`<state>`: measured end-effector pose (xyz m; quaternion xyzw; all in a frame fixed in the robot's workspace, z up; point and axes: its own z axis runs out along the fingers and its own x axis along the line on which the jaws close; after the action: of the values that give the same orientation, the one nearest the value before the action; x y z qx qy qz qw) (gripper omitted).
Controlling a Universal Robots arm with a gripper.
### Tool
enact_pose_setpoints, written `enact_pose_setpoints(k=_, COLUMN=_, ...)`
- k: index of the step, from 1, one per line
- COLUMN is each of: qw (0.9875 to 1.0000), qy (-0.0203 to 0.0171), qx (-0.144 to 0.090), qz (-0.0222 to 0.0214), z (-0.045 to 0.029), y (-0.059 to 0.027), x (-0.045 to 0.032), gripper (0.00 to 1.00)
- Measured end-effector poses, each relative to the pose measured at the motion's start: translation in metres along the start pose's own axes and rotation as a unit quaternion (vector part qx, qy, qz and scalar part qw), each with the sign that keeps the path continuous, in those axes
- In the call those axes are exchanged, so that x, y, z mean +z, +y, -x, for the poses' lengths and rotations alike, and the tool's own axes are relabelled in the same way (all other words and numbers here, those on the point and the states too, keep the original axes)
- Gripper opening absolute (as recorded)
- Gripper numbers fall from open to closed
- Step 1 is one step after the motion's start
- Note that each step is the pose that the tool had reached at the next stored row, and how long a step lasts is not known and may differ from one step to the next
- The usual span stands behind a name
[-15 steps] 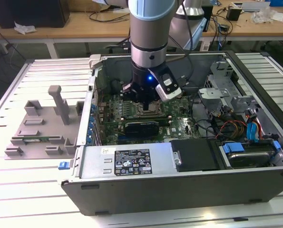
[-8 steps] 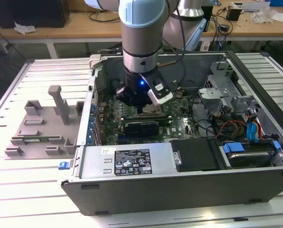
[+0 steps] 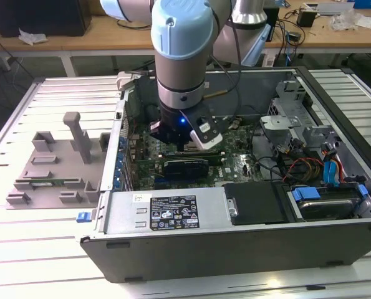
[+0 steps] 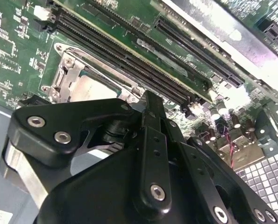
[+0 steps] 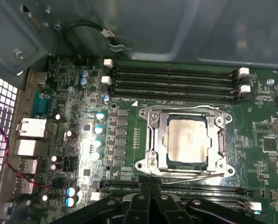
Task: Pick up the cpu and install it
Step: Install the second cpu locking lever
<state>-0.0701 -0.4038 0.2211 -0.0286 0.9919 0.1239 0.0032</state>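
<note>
The cpu (image 5: 188, 140), a shiny silver square, lies flat in the motherboard socket with the metal socket frame (image 5: 153, 140) around it. The second wrist view shows the cpu (image 4: 94, 88) partly behind the black gripper body. My gripper (image 5: 150, 183) hovers right by the socket's edge, beside the cpu and not on it. Its fingers are shut together with nothing seen between them, as the second wrist view of the gripper (image 4: 148, 100) also shows. In the exterior view the gripper (image 3: 185, 142) is low inside the open computer case, and the arm hides the socket.
Long black memory slots (image 5: 176, 79) run along the socket on both sides. Capacitors (image 5: 100, 128) and rear ports (image 5: 29, 140) stand nearby. The case walls (image 3: 235, 249), drive cage (image 3: 291, 118) and cables (image 3: 310, 168) enclose the board. A grey fixture (image 3: 54, 162) sits on the table at the exterior view's left.
</note>
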Motion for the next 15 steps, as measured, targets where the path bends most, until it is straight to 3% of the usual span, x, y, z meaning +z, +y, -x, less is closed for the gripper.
enact_pose_setpoints(k=3, qw=0.9999, qy=-0.0018, qx=0.003, qz=0.0159, z=-0.0005, y=-0.0048, x=0.0053, gripper=0.11)
enact_pose_setpoints(k=6, qw=0.9997, qy=-0.0027, qx=0.005, qz=0.0252, z=-0.0008, y=-0.0064, x=0.0113, gripper=0.11)
enact_pose_setpoints(k=9, qw=0.9995, qy=-0.003, qx=0.005, qz=0.0304, z=-0.0022, y=-0.0077, x=0.0172, gripper=0.11)
enact_pose_setpoints(k=12, qw=0.9994, qy=-0.0032, qx=0.006, qz=0.0327, z=-0.0088, y=-0.0068, x=0.0219, gripper=0.11)
enact_pose_setpoints(k=15, qw=0.9992, qy=-0.004, qx=0.007, qz=0.0395, z=-0.0127, y=-0.0034, x=0.0261, gripper=0.11)
